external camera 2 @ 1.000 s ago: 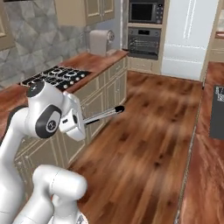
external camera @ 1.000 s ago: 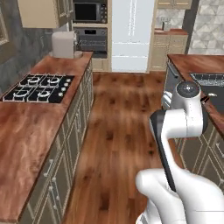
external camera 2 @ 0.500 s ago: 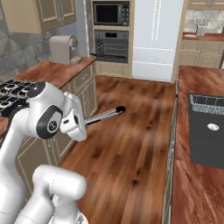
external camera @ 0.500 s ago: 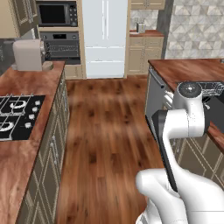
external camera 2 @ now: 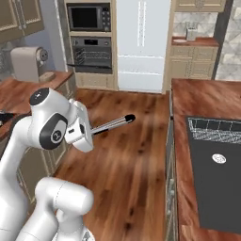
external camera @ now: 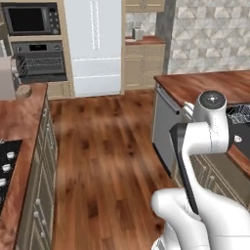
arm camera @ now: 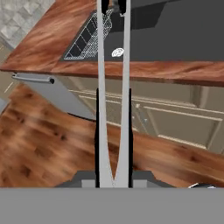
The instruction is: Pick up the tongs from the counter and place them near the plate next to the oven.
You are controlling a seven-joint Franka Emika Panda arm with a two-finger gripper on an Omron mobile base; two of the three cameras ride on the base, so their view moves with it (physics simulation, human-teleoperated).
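My gripper [external camera 2: 92, 132] is shut on the tongs [external camera 2: 110, 124], a slim silver pair that sticks out level over the wood floor, black tip toward the right counter. In the hand view the gripper [arm camera: 113, 94] clamps the two silver arms of the tongs [arm camera: 101, 87], which run up past the right counter's edge to the sink. The plate [external camera 2: 47, 76], pale and flat, lies on the far counter, right of the fridge. In the left base view, that plate [external camera: 22, 91] sits just right of the fridge, well ahead of the arm.
A boxy coffee machine stands on the left counter. The right counter [external camera 2: 188, 108] holds a dark sink [external camera 2: 216, 164] with a wire rack. A white fridge [external camera 2: 141, 42] stands at the far end, with open wood floor [external camera: 102, 146] between the counters.
Both base views have shifted, so the camera moved. The cooktop has slid off to the left, and the oven and fridge look nearer. The tongs stay clamped in the gripper.
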